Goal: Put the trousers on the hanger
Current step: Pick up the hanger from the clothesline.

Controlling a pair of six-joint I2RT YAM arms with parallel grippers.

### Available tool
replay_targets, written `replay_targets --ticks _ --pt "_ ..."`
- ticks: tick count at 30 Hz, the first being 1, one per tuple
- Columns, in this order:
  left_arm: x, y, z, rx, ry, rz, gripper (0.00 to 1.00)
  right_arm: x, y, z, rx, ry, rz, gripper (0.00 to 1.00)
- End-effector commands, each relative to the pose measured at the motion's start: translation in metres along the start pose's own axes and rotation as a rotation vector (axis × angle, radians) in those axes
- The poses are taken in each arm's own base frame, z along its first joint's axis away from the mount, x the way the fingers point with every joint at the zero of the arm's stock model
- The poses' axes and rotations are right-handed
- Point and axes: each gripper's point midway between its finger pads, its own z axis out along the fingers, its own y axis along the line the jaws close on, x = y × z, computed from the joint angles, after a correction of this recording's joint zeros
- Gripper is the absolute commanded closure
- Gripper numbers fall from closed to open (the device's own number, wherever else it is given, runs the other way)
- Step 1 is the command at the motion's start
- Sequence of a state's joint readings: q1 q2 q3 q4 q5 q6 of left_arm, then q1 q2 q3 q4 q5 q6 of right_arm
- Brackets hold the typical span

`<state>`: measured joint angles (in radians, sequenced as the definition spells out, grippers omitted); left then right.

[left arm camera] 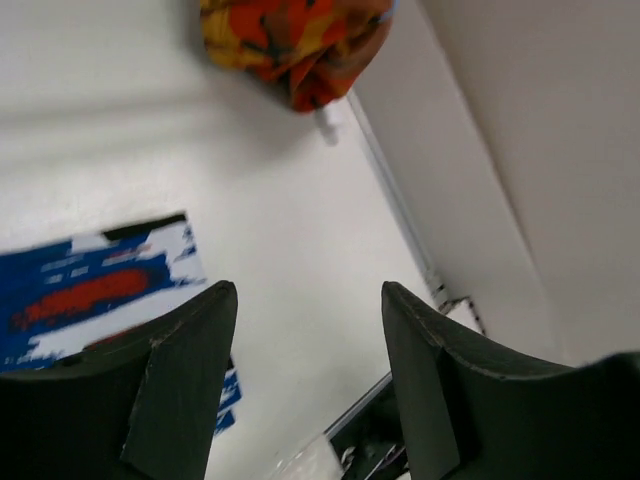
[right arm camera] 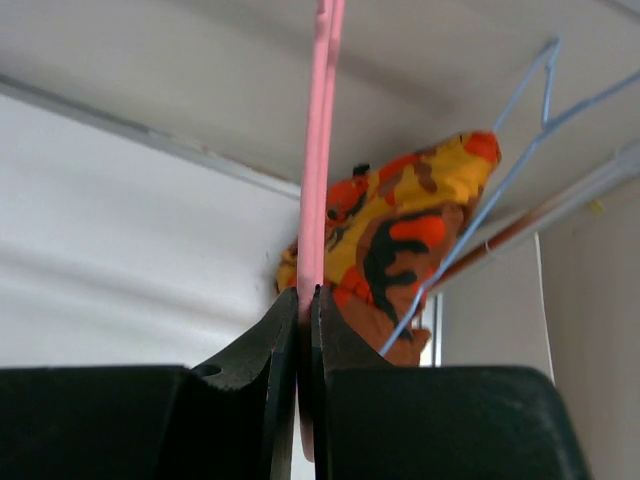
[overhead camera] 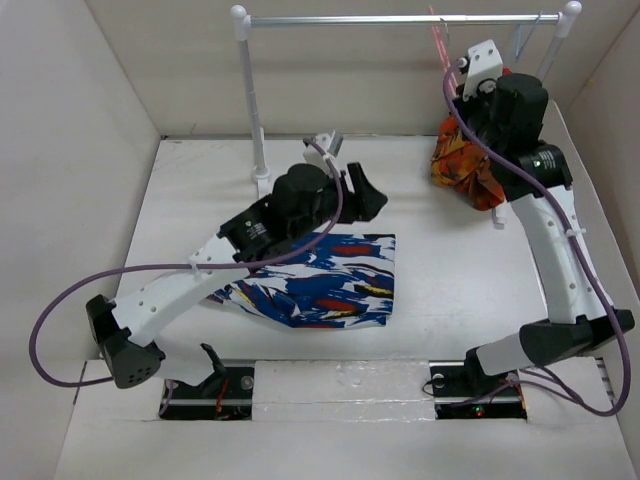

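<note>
Two fingers of the right gripper [right arm camera: 305, 297] are pressed together on the hanger [right arm camera: 318, 150]. They clamp its thin pink frame, which rises straight above them toward the rail [overhead camera: 400, 18].

The trousers [overhead camera: 320, 280] are not on the hanger. They lie folded flat on the surface [overhead camera: 480, 260], well apart from the right fingers. They sit beneath and to one side of the left gripper [left arm camera: 310, 380], whose fingers stand apart with nothing between them.

Assessment: the step in hand appears to be taking the hanger from the rail.
- The hook should be raised clear of the rail before any sideways pull.
- The frame is thin and may twist in the clamp, so the grip should be kept firm and the motion slow.
- The pale hanger [right arm camera: 520, 110] and the orange garment [right arm camera: 400, 240] lie just beyond the right fingers and to their right; the path away should avoid snagging either.
- It cannot be told whether that garment hangs on the pale hanger.
- The left fingers would do best to come down on one edge of the folded cloth rather than its middle.

Containers: none seen in any view.
</note>
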<state>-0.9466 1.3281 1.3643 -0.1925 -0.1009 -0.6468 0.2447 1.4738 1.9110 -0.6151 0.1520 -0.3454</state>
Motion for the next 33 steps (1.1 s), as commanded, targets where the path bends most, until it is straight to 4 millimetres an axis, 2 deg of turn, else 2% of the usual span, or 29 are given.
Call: replay_targets --ticks 1,2,3,4,5,7,8,9,10,11,12,13,14,15,16,19,20,26,27,28,29,30,31,33 --pt "-0.050 -0.022 -0.006 0.016 -0.104 -0.001 0.43 0.011 -0.007 -0.015 0.124 0.006 -0.010 1.00" --pt "-0.054 -0.027 0.000 0.020 -0.109 -0.008 0.42 0.014 -0.005 -0.021 0.144 0.003 -0.010 1.00" --pt "-0.067 -0.039 -0.002 0.046 -0.134 -0.017 0.40 0.011 0.003 -0.036 0.128 -0.026 -0.003 1.00" --pt "-0.069 -0.037 0.009 0.039 -0.132 -0.021 0.40 0.033 0.015 -0.034 0.107 0.015 -0.003 1.00" --pt "-0.080 -0.048 0.010 0.065 -0.150 -0.038 0.39 0.039 0.019 -0.037 0.104 0.016 0.005 1.00" --pt "-0.082 -0.057 0.019 0.101 -0.130 -0.053 0.39 0.045 0.027 -0.051 0.082 0.004 0.031 1.00" --pt "-0.082 -0.055 0.035 0.098 -0.126 -0.059 0.39 0.060 0.038 -0.051 0.053 0.024 0.030 1.00" --pt "-0.087 -0.062 0.038 0.112 -0.132 -0.066 0.39 0.065 0.041 -0.054 0.039 0.028 0.035 1.00" --pt "-0.078 -0.059 0.055 0.102 -0.104 -0.067 0.39 0.063 0.050 -0.065 0.004 0.002 0.051 1.00" --pt "-0.076 -0.061 0.061 0.106 -0.089 -0.071 0.39 0.078 0.060 -0.065 -0.022 0.027 0.049 1.00" --pt "-0.082 -0.069 0.064 0.125 -0.094 -0.078 0.38 0.083 0.064 -0.069 -0.030 0.036 0.051 1.00" --pt "-0.070 -0.062 0.081 0.105 -0.066 -0.078 0.38 0.083 0.065 -0.078 -0.034 0.024 0.070 1.00" --pt "-0.063 -0.058 0.088 0.084 -0.038 -0.083 0.38 0.089 0.069 -0.081 -0.044 0.034 0.071 1.00" --pt "-0.067 -0.056 0.092 0.077 -0.041 -0.093 0.39 0.098 0.072 -0.082 -0.051 0.048 0.068 1.00" --pt "-0.058 -0.051 0.103 0.062 -0.019 -0.103 0.39 0.101 0.072 -0.085 -0.055 0.048 0.069 1.00" --pt "-0.049 -0.048 0.119 0.063 -0.009 -0.131 0.39 0.108 0.075 -0.091 -0.075 0.060 0.064 1.00" --pt "-0.045 -0.057 0.120 0.114 0.012 -0.134 0.40 0.108 0.078 -0.095 -0.093 0.055 0.061 1.00" --pt "-0.024 -0.060 0.138 0.167 0.067 -0.171 0.41 0.120 0.090 -0.101 -0.146 0.073 0.065 1.00" --pt "-0.026 -0.069 0.133 0.214 0.041 -0.175 0.44 0.128 0.092 -0.101 -0.139 0.098 0.063 1.00" --pt "-0.014 -0.061 0.137 0.194 0.064 -0.173 0.44 0.128 0.092 -0.101 -0.138 0.098 0.063 1.00" --pt "-0.010 -0.065 0.133 0.208 0.065 -0.168 0.56 0.130 0.093 -0.101 -0.138 0.104 0.060 1.00" --pt "-0.012 -0.065 0.125 0.207 0.059 -0.170 0.62 0.132 0.092 -0.102 -0.134 0.107 0.063 1.00" --pt "-0.006 -0.064 0.124 0.214 0.050 -0.170 0.64 0.134 0.091 -0.102 -0.129 0.112 0.059 1.00" --pt "-0.009 -0.061 0.115 0.213 0.022 -0.189 0.60 0.137 0.089 -0.101 -0.120 0.125 0.054 1.00"
